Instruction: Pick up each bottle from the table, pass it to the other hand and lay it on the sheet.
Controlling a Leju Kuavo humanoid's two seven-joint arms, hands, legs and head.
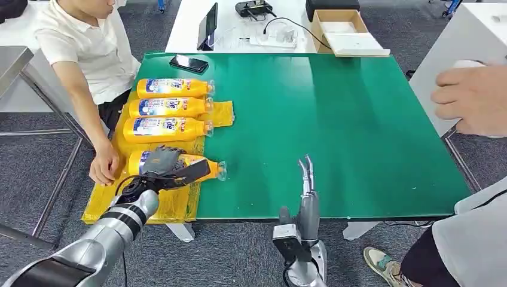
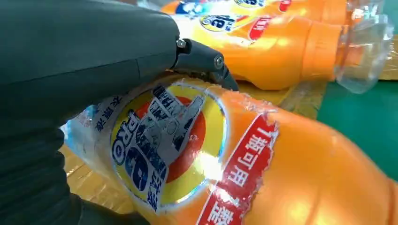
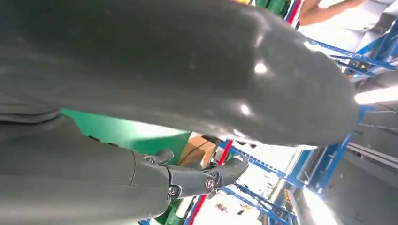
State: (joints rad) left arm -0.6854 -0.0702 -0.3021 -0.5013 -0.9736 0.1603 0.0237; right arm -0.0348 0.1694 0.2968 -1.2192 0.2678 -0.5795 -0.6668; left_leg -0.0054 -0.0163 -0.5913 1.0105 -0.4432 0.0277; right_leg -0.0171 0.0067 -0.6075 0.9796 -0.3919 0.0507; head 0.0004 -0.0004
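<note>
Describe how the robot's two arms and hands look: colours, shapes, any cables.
Both arms are silver metal tubes with black ribbed rings near the wrist. The left hand has a grey cover and dark grey-black fingers; a thin black cable loops beside its wrist. The right hand has slim, pale grey fingers on a silver forearm with a dark block at its base. Close up, the covers look smooth, glossy dark grey.

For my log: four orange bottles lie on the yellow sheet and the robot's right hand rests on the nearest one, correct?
Not quite: the head view shows the left hand on the nearest bottle; the right hand holds nothing. The sheet does carry four bottles.
</note>
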